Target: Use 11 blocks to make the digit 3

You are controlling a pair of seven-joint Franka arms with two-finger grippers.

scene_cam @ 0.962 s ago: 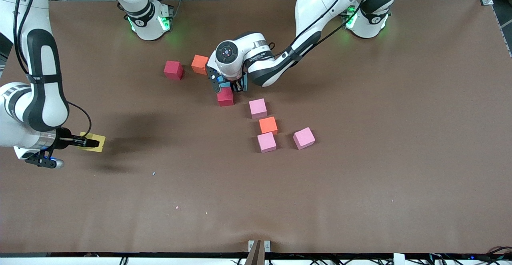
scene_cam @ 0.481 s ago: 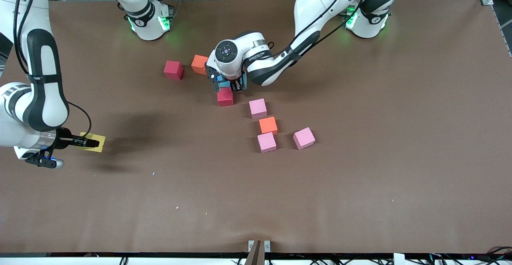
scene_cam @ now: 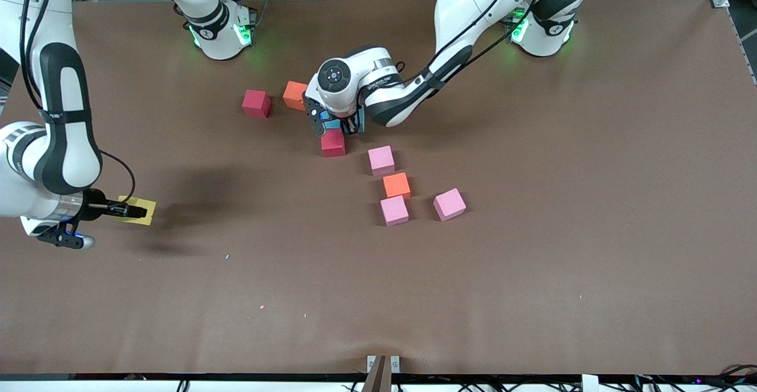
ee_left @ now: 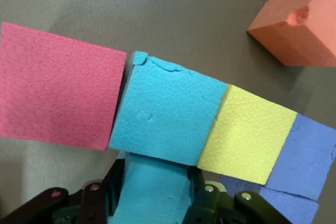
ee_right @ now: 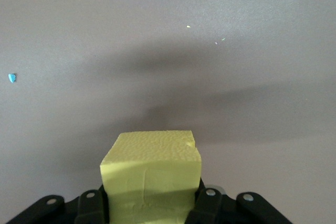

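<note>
Left pincer [ee_left: 155, 203] pinches the cyan block [ee_left: 165, 114], seating it between red block [ee_left: 58, 98] and yellow block [ee_left: 247, 135], presumably extending the digit's row. Right pincer [ee_right: 152, 203] pinches another yellow block [ee_right: 152, 171], raised over the table [scene_cam: 532, 262], waiting.

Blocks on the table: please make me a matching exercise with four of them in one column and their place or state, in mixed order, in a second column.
Things:
1. cyan block
2. yellow block
3. pink blocks
4. orange block

Places or states:
A. held in the right gripper, over the right arm's end of the table
B. lies between two of the pink ones
C. gripped by the left gripper, touching a red block
D. three of them, lying nearest to the front camera

Pairs: 1-C, 2-A, 3-D, 4-B
</note>
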